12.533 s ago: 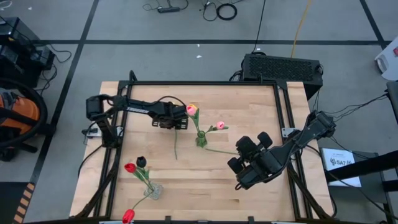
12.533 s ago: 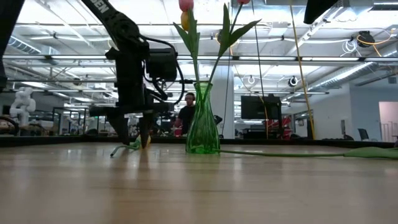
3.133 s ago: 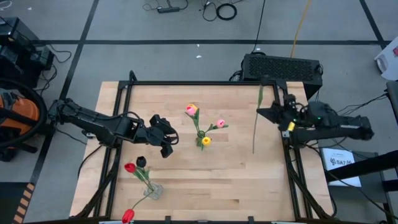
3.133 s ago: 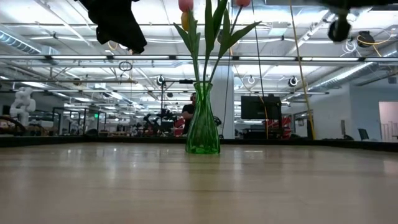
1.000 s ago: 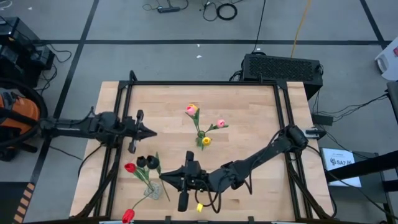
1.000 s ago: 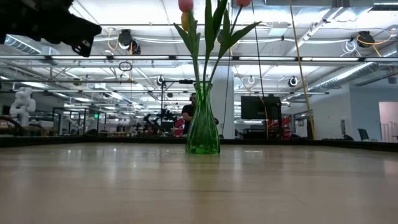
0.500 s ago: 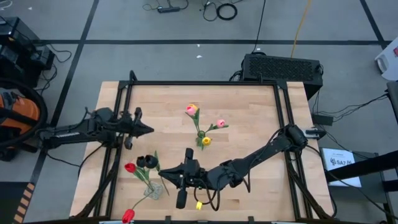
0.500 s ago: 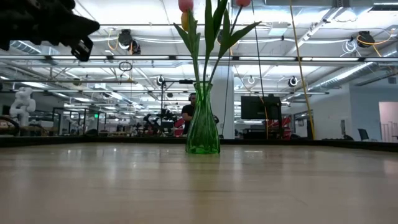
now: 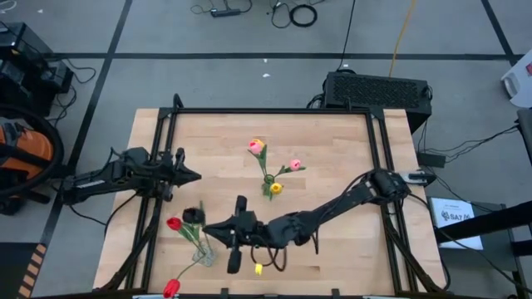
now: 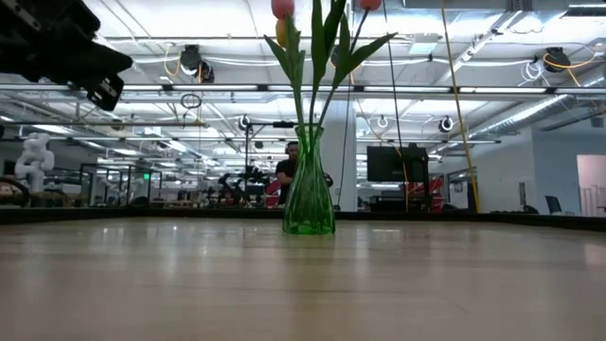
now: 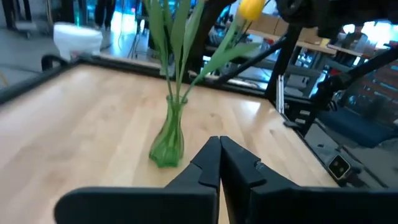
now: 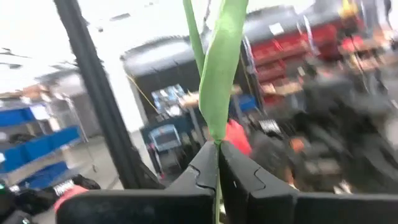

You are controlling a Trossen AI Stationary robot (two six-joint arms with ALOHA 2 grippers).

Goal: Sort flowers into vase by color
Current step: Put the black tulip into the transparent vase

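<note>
- My right claw (image 9: 209,226) is pinched fully closed on the green stem of a black tulip (image 9: 258,268); stem and leaf stand between the fingers (image 12: 205,163) in the right wrist view.
- That claw sits just beside the clear vase (image 9: 204,253), which carries red and black tulips.
- My left claw (image 9: 195,176) is closed and empty, above the surface, well apart from the clear vase.
- Green vase (image 9: 269,187) stands mid-surface, holding pink and yellow tulips.
</note>
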